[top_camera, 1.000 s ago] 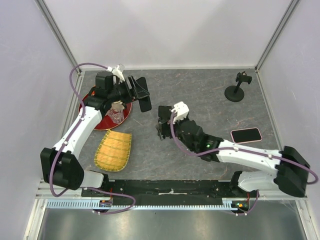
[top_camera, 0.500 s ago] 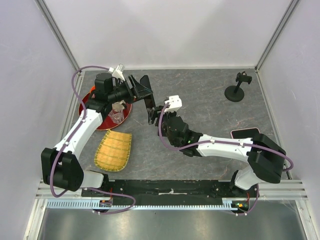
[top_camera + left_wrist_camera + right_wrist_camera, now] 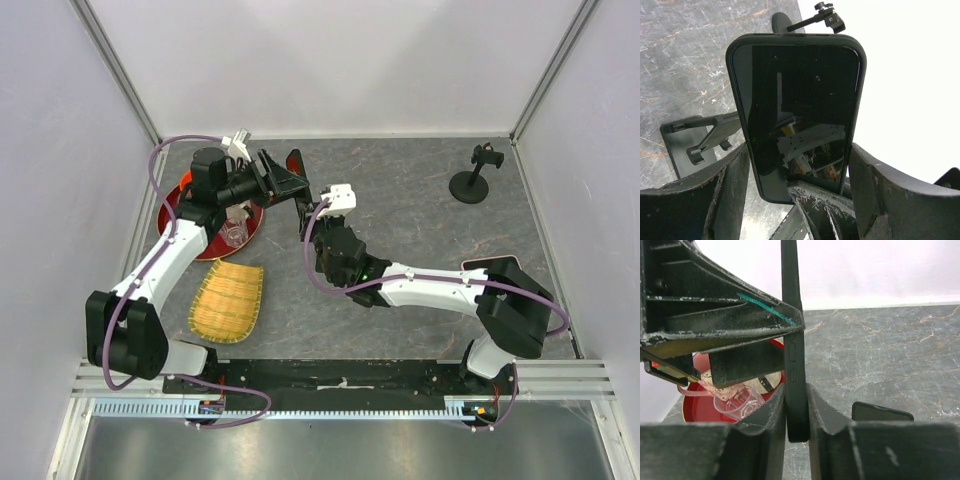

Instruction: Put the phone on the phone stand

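Observation:
A black phone hangs upright above the table's left middle, and both grippers hold it. My left gripper clamps its two long sides near the lower end. My right gripper is shut on the same phone, its fingers pressed against the front and back faces at the bottom edge. In the top view the phone shows edge-on between the left gripper and the right gripper. The black phone stand stands far off at the back right, and the stand also shows behind the phone.
A red plate with a clear plastic cup sits at the left. A yellow woven mat lies in front of it. A pink-cased phone lies at the right, partly under my right arm. A flat black piece lies below the held phone.
My right arm swung left toward the left gripper and shut its open fingers on the phone's lower edge. The left gripper raised the phone slightly and kept its hold.

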### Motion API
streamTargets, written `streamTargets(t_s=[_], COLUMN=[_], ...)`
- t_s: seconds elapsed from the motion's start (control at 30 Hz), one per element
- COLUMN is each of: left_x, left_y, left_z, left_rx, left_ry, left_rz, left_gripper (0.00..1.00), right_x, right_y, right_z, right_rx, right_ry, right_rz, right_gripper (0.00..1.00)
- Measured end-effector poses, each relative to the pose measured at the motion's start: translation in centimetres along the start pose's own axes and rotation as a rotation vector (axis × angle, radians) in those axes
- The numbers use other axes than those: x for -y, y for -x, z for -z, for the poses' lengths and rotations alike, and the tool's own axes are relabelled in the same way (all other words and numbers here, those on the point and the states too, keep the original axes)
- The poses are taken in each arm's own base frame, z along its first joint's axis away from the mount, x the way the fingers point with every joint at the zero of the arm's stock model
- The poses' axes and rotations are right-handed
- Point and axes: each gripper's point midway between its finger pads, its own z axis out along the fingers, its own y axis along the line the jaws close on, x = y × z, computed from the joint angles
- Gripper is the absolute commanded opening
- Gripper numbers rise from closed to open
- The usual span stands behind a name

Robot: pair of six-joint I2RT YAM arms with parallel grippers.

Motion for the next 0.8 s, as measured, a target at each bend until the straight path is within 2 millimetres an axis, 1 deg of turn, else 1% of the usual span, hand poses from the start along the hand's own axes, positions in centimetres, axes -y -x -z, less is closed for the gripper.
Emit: streamTargets(t_s=[0.07,0.1,0.13,0.17,0.2,0.23,0.3,0.33,0.37,0.53,0.63,0.7,0.73,0.8], left_x=[0.1,0.2,0.2,0.3,0.4,0.4,0.6,0.8,1.1,3.1,4.7,6.0,6.3,7.1], left_y=[-0.2,-0.2,-0.2,-0.3,-0.3,-0.3,-0.4,-0.6,-0.7,-2.3,-3.1,-3.4,-3.2,-2.2], left_z=[-0.2,-0.3,-0.4,-0.5,-0.5,-0.6,-0.8,-0.8,-0.8,-0.6,0.3,1.1,1.4,2.4], left_rx=[-0.007,-0.006,-0.008,-0.012,-0.015,-0.018,-0.031,-0.039,-0.044,-0.096,-0.118,-0.124,-0.107,-0.055], left_ry=[-0.015,-0.02,-0.025,-0.031,-0.039,-0.046,-0.068,-0.082,-0.102,-0.204,-0.248,-0.285,-0.292,-0.303], left_rz=[0.007,0.007,0.006,0.006,0.003,0.001,0.003,0.007,0.008,0.01,-0.016,-0.064,-0.093,-0.17], left_gripper=[0.02,0.02,0.02,0.07,0.14,0.29,0.46,0.65,0.69,0.73,0.76,0.77,0.79,0.79], right_x=[0.1,0.2,0.2,0.3,0.4,0.4,0.7,0.9,1.1,2.3,2.7,3.2,4.1,6.6], right_y=[0.2,0.3,0.2,0.3,0.3,0.4,0.6,0.8,1.0,2.5,3.6,4.8,5.7,7.4], right_z=[-0.1,-0.1,-0.1,-0.1,-0.1,-0.1,0.1,0.3,0.5,3.2,5.0,6.0,6.7,8.3], right_rx=[0.008,0.009,0.009,0.01,0.011,0.013,0.011,0.007,0.004,-0.045,-0.094,-0.107,-0.112,-0.119], right_ry=[-0.008,-0.011,-0.013,-0.018,-0.021,-0.024,-0.03,-0.032,-0.032,0.029,0.104,0.13,0.125,0.095], right_rz=[-0.001,0.004,0.011,0.012,0.016,0.02,0.036,0.05,0.064,0.165,0.221,0.224,0.224,0.223], right_gripper=[0.04,0.0,0.0,0.0,0.0,0.0,0.0,0.0,0.0,0.0,0.0,0.0,0.0,0.0])
